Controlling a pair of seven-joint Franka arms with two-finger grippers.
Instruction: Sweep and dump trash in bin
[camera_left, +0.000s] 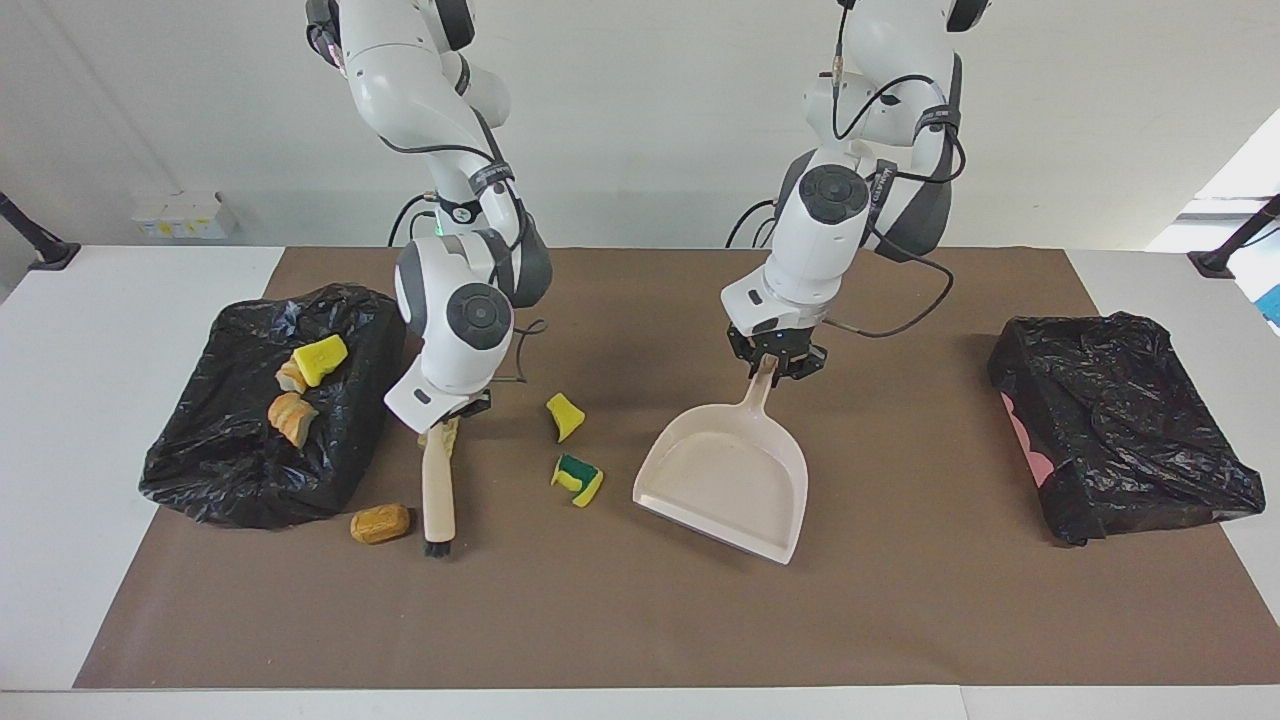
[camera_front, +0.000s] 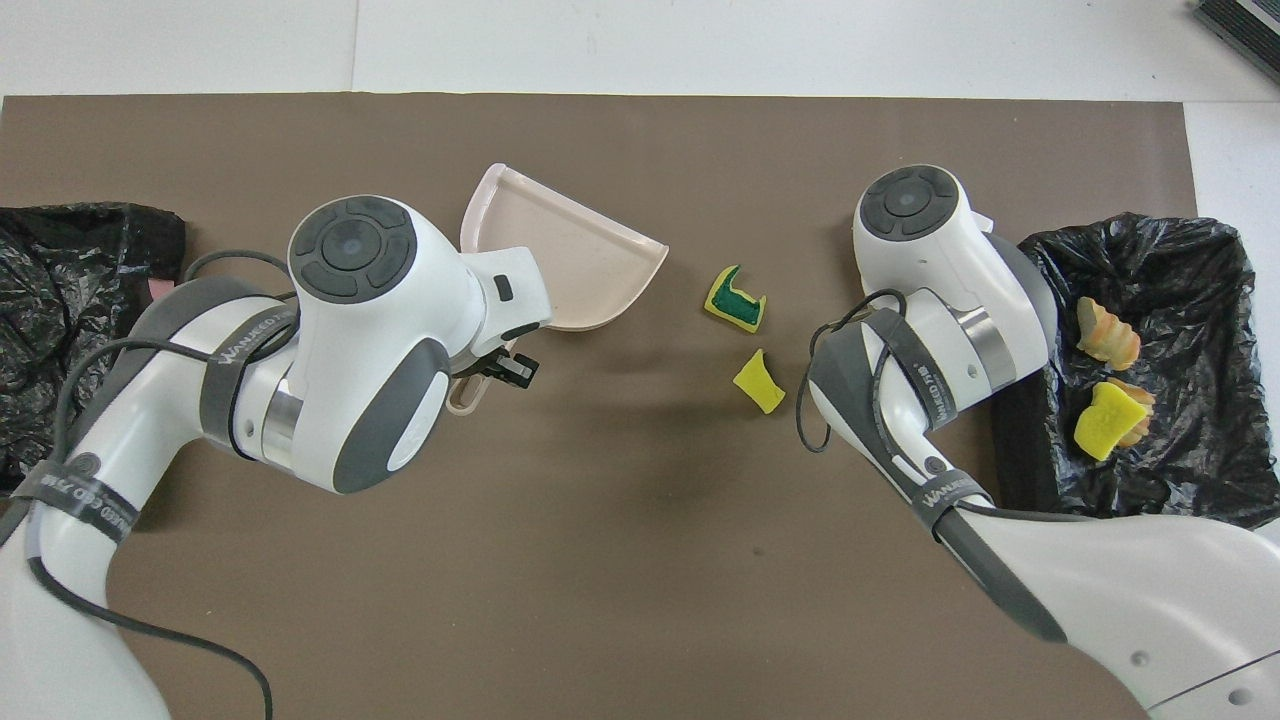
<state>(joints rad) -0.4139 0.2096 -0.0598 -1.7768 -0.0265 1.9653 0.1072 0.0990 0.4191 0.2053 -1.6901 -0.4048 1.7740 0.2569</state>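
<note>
My right gripper (camera_left: 450, 415) is shut on the top of a beige brush (camera_left: 437, 490), which hangs upright with its black bristles at the mat. An orange-brown piece of trash (camera_left: 380, 523) lies beside the bristles, and a pale beige piece (camera_left: 447, 435) shows partly past the handle. A yellow piece (camera_left: 565, 415) (camera_front: 760, 381) and a yellow-green piece (camera_left: 578, 480) (camera_front: 737, 300) lie between brush and dustpan. My left gripper (camera_left: 768, 368) (camera_front: 497, 366) is shut on the handle of the beige dustpan (camera_left: 725, 480) (camera_front: 560, 265), which is tilted. Three pieces (camera_left: 318, 360) lie in the bin (camera_left: 250, 470) (camera_front: 1190, 290).
A second black-bagged bin (camera_left: 1120, 420) (camera_front: 60, 300) stands at the left arm's end of the table, with a pink patch on its side. A brown mat (camera_left: 640, 620) covers the table's middle.
</note>
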